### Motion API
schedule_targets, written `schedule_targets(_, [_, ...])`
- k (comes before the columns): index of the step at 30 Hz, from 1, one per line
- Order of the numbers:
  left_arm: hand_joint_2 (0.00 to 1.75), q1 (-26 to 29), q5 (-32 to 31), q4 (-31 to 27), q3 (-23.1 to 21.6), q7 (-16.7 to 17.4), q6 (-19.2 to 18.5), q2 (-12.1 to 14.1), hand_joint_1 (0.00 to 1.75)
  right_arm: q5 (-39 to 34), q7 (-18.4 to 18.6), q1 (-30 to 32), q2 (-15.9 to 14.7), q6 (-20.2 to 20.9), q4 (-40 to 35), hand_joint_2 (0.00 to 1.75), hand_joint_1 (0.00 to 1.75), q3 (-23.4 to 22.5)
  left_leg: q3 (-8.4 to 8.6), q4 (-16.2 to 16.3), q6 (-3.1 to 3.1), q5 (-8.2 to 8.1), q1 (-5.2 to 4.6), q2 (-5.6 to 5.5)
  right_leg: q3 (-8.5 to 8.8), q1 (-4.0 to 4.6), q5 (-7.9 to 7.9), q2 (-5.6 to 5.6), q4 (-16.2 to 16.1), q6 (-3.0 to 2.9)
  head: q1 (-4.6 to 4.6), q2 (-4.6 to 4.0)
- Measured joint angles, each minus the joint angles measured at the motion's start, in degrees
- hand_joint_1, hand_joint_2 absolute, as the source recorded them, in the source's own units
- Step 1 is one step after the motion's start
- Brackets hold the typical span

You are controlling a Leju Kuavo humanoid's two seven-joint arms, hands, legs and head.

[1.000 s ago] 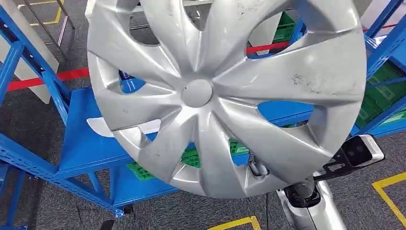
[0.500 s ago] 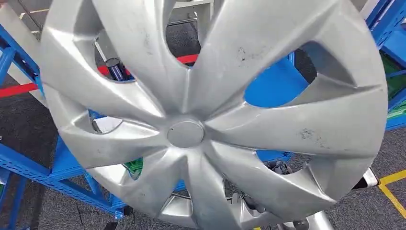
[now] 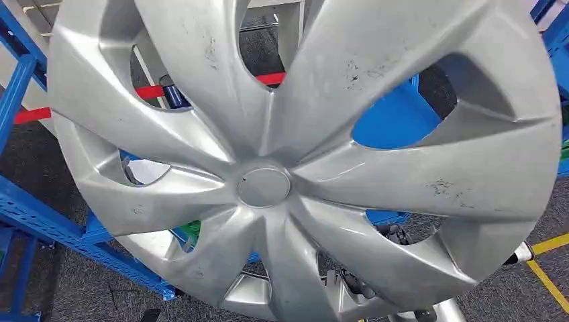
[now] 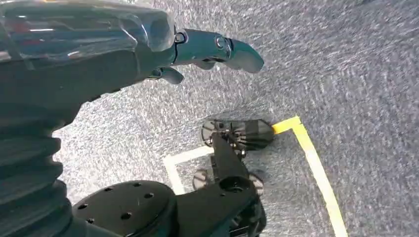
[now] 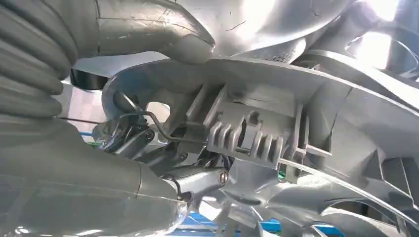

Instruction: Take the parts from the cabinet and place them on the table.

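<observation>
A large silver hubcap (image 3: 263, 186) with swept spokes hangs close in front of the head camera, its scuffed face toward me. My right hand (image 5: 113, 192) grips it at its lower rim from behind. The thick thumb (image 5: 163, 34) lies over the rim and the fingers (image 5: 197, 180) hook into the ribbed back of the hubcap (image 5: 316, 98). In the head view, parts of the right hand (image 3: 349, 285) show through a lower opening. My left hand (image 4: 148, 44) hangs over the grey floor, fingers (image 4: 232, 49) stretched out and holding nothing.
The blue cabinet frame (image 3: 40, 215) runs along the left, and its blue shelf (image 3: 396, 121) shows through the spoke openings. A green crate (image 3: 191, 231) sits lower in the rack. A red band runs behind the rack, and yellow tape (image 3: 547, 265) marks the grey floor.
The hubcap has come nearer to the head camera and now covers more of the view, its hub lower than a second ago. The right hand still holds it.
</observation>
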Motion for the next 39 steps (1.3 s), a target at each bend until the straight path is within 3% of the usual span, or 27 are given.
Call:
schedule_targets(2, [1.75, 0.0, 0.5, -0.3, 0.0, 0.0, -0.1, 0.1, 0.0, 0.0, -0.1, -0.1, 0.0, 0.0, 0.0, 1.75, 1.75, 0.0, -0.78, 1.2, -0.31, -0.13, 0.01, -0.13, 5.52, -0.3, 2.57, -0.18, -10.2, 0.59, 0.0, 0.0])
schedule_targets(4, [1.75, 0.0, 0.5, -0.5, 0.0, 0.1, -0.1, 0.5, 0.0, 0.1, -0.2, -0.2, 0.1, 0.0, -0.1, 1.75, 1.75, 0.1, -1.87, 2.2, -1.0, -0.07, -0.44, -0.2, 5.03, -0.1, 2.9, 0.16, -10.2, -0.71, -0.02, 0.0])
schedule_targets(6, [1.75, 0.1, 0.5, -0.7, 0.0, 0.1, -0.1, 0.7, 0.0, 0.2, -0.3, -0.2, 0.2, 0.0, 0.0, 1.75, 1.75, 0.1, -2.13, 2.0, -1.9, 0.68, -0.24, -0.24, 4.57, 0.27, 3.32, 0.2, -9.8, -1.34, -0.04, 0.0])
schedule_targets(7, [1.75, 0.2, 0.6, -0.7, -0.1, 0.2, 0.0, 1.0, 0.0, 0.3, -0.4, -0.2, 0.3, 0.0, 0.0, 1.75, 1.75, 0.1, -2.49, 2.1, -2.18, 0.77, -0.19, -0.37, 4.32, -0.28, 3.85, 0.13, -10.0, -1.98, 0.02, 0.0])
schedule_targets(9, [1.75, 0.2, 0.5, -1.1, -0.4, 0.2, 0.0, 1.2, 0.0, 0.3, -0.5, -0.3, 0.6, 0.0, 0.0, 1.75, 1.75, 0.1, -3.57, 5.1, -3.05, -3.27, 0.17, -0.26, 3.64, -0.33, 4.56, 0.03, -10.1, -2.87, -0.26, 0.0])
schedule_targets(11, [1.75, 0.2, 0.6, -1.3, -0.4, 0.2, 0.0, 1.5, 0.0, 0.4, -0.5, -0.3, 0.8, 0.1, 0.0, 1.75, 1.75, 0.1, -6.09, 13.5, -3.57, -8.87, 0.49, -0.26, 2.76, -0.2, 5.29, -0.05, -10.0, -3.12, -0.33, 0.0])
schedule_targets(12, [1.75, 0.2, 0.6, -1.4, -0.4, 0.2, -0.1, 1.5, 0.0, 0.3, -0.5, -0.3, 0.8, 0.1, 0.0, 1.75, 1.75, 0.1, -7.05, 17.4, -3.72, -10.79, 0.6, -0.26, 2.17, -0.15, 5.72, -0.06, -10.0, -3.08, -0.31, 0.0])
schedule_targets(13, [1.75, 0.2, 0.6, -1.6, -0.5, 0.3, -0.1, 1.6, 0.0, 0.4, -0.5, -0.2, 0.8, 0.2, 0.0, 1.75, 1.75, 0.0, -6.89, 18.8, -3.77, -11.26, 0.65, -0.25, 1.59, -0.13, 6.17, -0.07, -10.0, -3.03, -0.35, 0.0])
schedule_targets(14, [1.75, 0.2, 0.7, -1.7, -0.5, 0.4, -0.1, 1.7, 0.0, 0.4, -0.5, -0.2, 0.8, 0.2, 0.0, 1.75, 1.75, 0.0, -5.46, 17.5, -3.71, -10.64, 0.67, -0.25, 1.06, -0.13, 6.62, -0.05, -10.0, -2.96, -0.33, 0.0])
schedule_targets(15, [1.75, 0.2, 0.7, -1.9, -0.5, 0.5, -0.1, 1.8, 0.0, 0.4, -0.5, -0.2, 0.8, 0.2, 0.0, 1.75, 1.75, 0.0, -2.63, 13.7, -3.58, -9.12, 0.67, -0.25, 0.55, -0.13, 7.07, -0.03, -10.0, -2.82, -0.35, 0.0])
schedule_targets(17, [1.75, 0.1, 0.8, -2.3, -0.6, 0.5, -0.1, 2.1, 0.0, 0.3, -0.5, -0.2, 0.8, 0.3, 0.0, 1.75, 1.75, 0.0, 4.9, 3.0, -2.99, -6.02, 0.61, -0.32, -0.15, -0.11, 7.95, 0.07, -10.0, -2.38, -0.35, 0.0])
schedule_targets(18, [1.75, -0.1, 0.8, -2.4, -0.6, 0.5, -0.1, 2.4, 0.0, 0.3, -0.5, -0.2, 0.9, 0.4, 0.0, 1.75, 1.75, 0.0, 6.07, 0.4, -2.74, -7.05, 0.31, -0.39, -0.35, -0.02, 8.39, 0.03, -10.1, -2.03, -0.35, 0.0])
schedule_targets(22, [1.75, 0.1, 1.2, -2.7, -0.7, 1.0, 0.0, 2.7, 0.0, 0.6, -0.5, -0.2, 1.0, 0.7, 0.0, 1.75, 1.75, -0.1, 4.65, 0.6, -1.13, -4.8, -0.53, -0.33, -0.44, -0.17, 10.37, -0.11, -10.9, -0.35, -0.2, 0.0])
schedule_targets(23, [1.75, 0.0, 1.3, -2.7, -0.8, 1.0, 0.0, 2.7, 0.0, 0.8, -0.5, -0.2, 0.9, 0.8, 0.0, 1.75, 1.75, -0.2, 4.26, -0.2, -0.52, -3.58, 0.19, 0.03, -1.01, -0.28, 9.86, -0.17, -10.4, -0.45, -0.13, 0.0])
schedule_targets(25, [1.75, -0.3, 1.6, -3.0, -1.0, 1.2, 0.0, 2.7, 0.0, 1.1, -0.5, -0.2, 0.9, 0.9, 0.0, 1.75, 1.75, -0.3, 2.7, -0.4, 0.45, -1.98, -0.06, 0.11, -3.19, -0.05, 3.75, -0.11, -5.3, -1.75, 0.02, 0.0])
schedule_targets(27, [1.75, -0.4, 1.8, -3.1, -1.2, 1.2, 0.0, 2.7, 0.0, 1.3, -0.6, -0.2, 0.9, 0.9, 0.0, 1.75, 1.75, -0.3, 0.68, -0.3, 0.62, -0.52, -0.3, 0.2, -5.05, -0.05, -1.45, -0.11, 3.5, -1.98, 0.11, 0.0])
schedule_targets(28, [1.75, -0.4, 1.9, -3.1, -1.3, 1.2, 0.1, 2.6, 0.0, 1.4, -0.6, -0.2, 0.9, 0.9, 0.0, 1.75, 1.75, -0.4, -0.24, -0.2, 0.62, 0.16, -0.38, 0.27, -5.24, -0.07, -1.81, -0.13, 6.5, -1.47, 0.15, 0.0])
schedule_targets(29, [1.75, -0.4, 2.3, -3.1, -1.4, 1.2, 0.4, 2.5, 0.0, 1.4, -0.6, -0.2, 0.9, 0.9, 0.0, 1.75, 1.75, -0.4, -1.14, -0.2, 0.59, 0.83, -0.44, 0.34, -4.48, -0.09, -0.88, -0.13, 7.4, -0.83, 0.15, 0.0])
schedule_targets(30, [1.75, -0.4, 2.3, -3.1, -1.4, 1.1, 0.7, 2.4, 0.0, 1.4, -0.7, -0.2, 0.9, 0.8, 0.0, 1.75, 1.75, -0.4, -2.02, -0.1, 0.48, 1.48, -0.46, 0.37, -2.51, -0.09, 0.91, -0.13, 5.9, -0.07, 0.13, 0.0])
schedule_targets(31, [1.75, -0.4, 2.4, -3.1, -1.4, 1.0, 0.8, 2.3, 0.0, 1.4, -0.7, -0.2, 1.0, 0.7, 0.0, 1.75, 1.75, -0.4, -2.95, 0.1, 0.28, 2.07, -0.45, 0.37, 0.78, -0.09, 2.73, -0.14, 1.9, 0.46, 0.15, 0.0])
schedule_targets(32, [1.75, -0.4, 2.4, -3.1, -1.4, 1.0, 1.0, 2.2, 0.0, 1.4, -0.7, -0.2, 1.0, 0.7, 0.0, 1.75, 1.75, -0.5, -3.63, 0.5, 0.07, 2.54, -0.46, 0.35, 4.81, -0.09, 3.28, -0.16, -3.5, 0.36, 0.15, 0.0])
schedule_targets(33, [1.75, -0.5, 2.4, -3.1, -1.4, 0.9, 1.1, 2.1, 0.0, 1.4, -0.8, -0.3, 1.0, 0.7, 0.0, 1.75, 1.75, -0.5, -4.23, 0.9, -0.23, 2.8, -0.57, 0.34, 8.51, 0.01, 1.2, -0.19, -9.1, -0.45, 0.15, 0.0])
schedule_targets(34, [1.75, -0.5, 2.4, -3.1, -1.4, 0.9, 1.2, 2.0, 0.0, 1.4, -0.8, -0.3, 1.0, 0.7, 0.0, 1.75, 1.75, -0.5, -4.56, 1.3, -0.6, 3.18, -0.69, 0.35, 10.42, 0.37, -0.29, -0.07, -12.6, -1.08, -0.02, 0.0])
schedule_targets(36, [1.75, -0.5, 2.4, -3.1, -1.4, 0.8, 1.3, 1.9, 0.0, 1.4, -0.9, -0.1, 1.0, 0.7, 0.0, 1.75, 1.75, -0.6, -4.6, 1.0, -1.34, 4.21, -0.43, 0.38, 9.36, 0.75, 0.32, -0.05, -11.9, -1.47, 0.13, 0.0])
schedule_targets(37, [1.75, -0.5, 2.4, -3.1, -1.4, 0.8, 1.3, 1.9, 0.0, 1.4, -0.9, 0.0, 1.0, 0.7, 0.0, 1.75, 1.75, -0.6, -4.68, 0.9, -1.71, 4.68, -0.39, 0.33, 9.11, 0.8, 0.74, -0.06, -11.9, -2.11, 0.07, 0.0])
schedule_targets(38, [1.75, -0.4, 2.4, -3.1, -1.4, 0.8, 1.3, 2.0, 0.0, 1.4, -0.9, 0.0, 1.0, 0.7, 0.0, 1.75, 1.75, -0.6, -5.16, 1.0, -1.98, 4.77, -0.16, 0.27, 8.59, -0.04, 1.54, -0.17, -12.2, -2.62, 0.17, 0.0])
schedule_targets(39, [1.75, -0.4, 2.4, -3.1, -1.4, 0.8, 1.3, 1.9, 0.0, 1.4, -0.9, 0.0, 1.0, 0.7, 0.0, 1.75, 1.75, -0.6, -5.65, 2.2, -2.44, 1.91, -0.06, 0.04, 7.98, 0.06, 2.16, -0.27, -12.2, -3.03, 0.04, 0.0])
